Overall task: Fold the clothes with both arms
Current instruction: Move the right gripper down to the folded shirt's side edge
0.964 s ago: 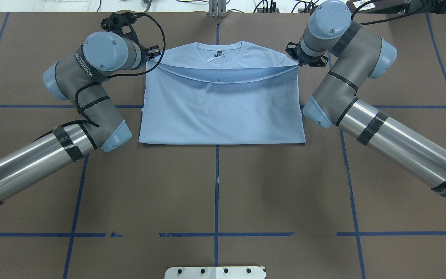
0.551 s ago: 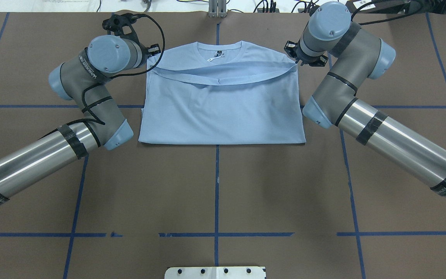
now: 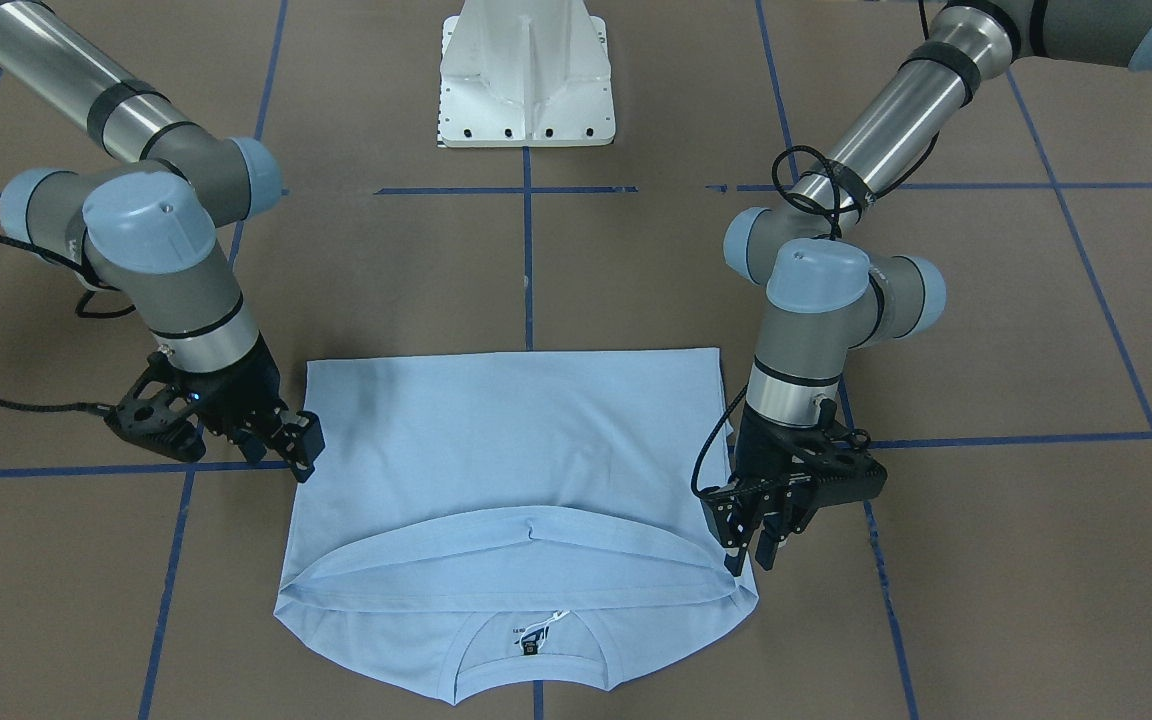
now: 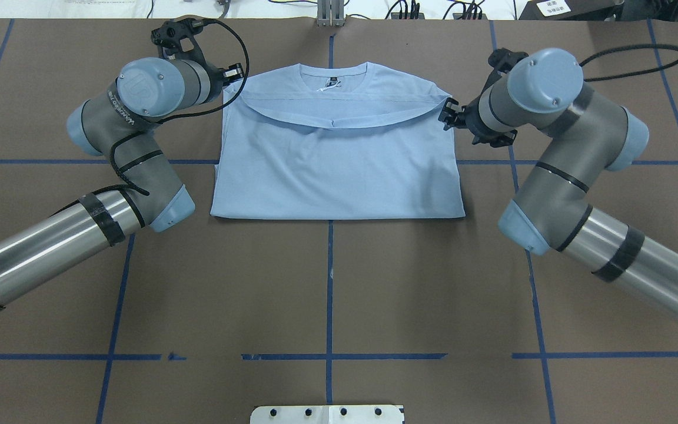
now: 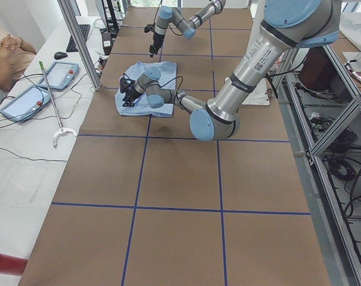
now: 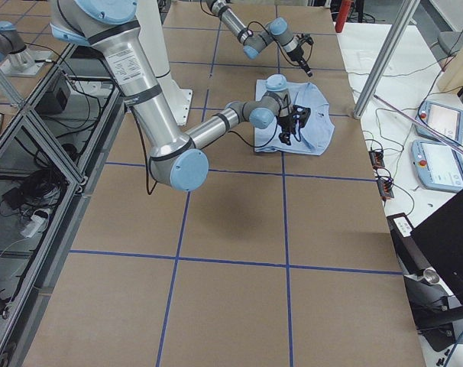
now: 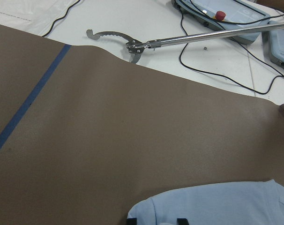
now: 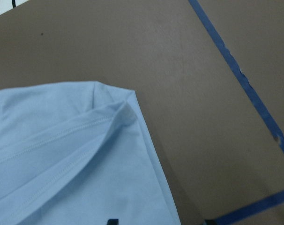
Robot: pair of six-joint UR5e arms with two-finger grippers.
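Brown table marked w/ a blue tape grid; white robot base at the robot's edge, white bench w/ tablets along the far edge. T-shirt lay flat at the far-centre of the table, folded once crosswise. Fold line was nearest the robot. Hem lay in a shallow curve just short of the collar, dark neck label exposed.

Left gripper pointed down at the shirt's far corner on the robot's left side, approx. where hem meets the side edge. Jaws apart, gripping nothing. Left wrist view showed two black fingertips spread, w/ the cloth corner between them.

Right gripper sat just beside the opposite side edge, tilted toward the cloth. Jaws apart, nothing held. Right wrist view showed one fingertip over the cloth, hem corner lying loose on the table.

A person sat at the bench; a metal reach tool lay on it
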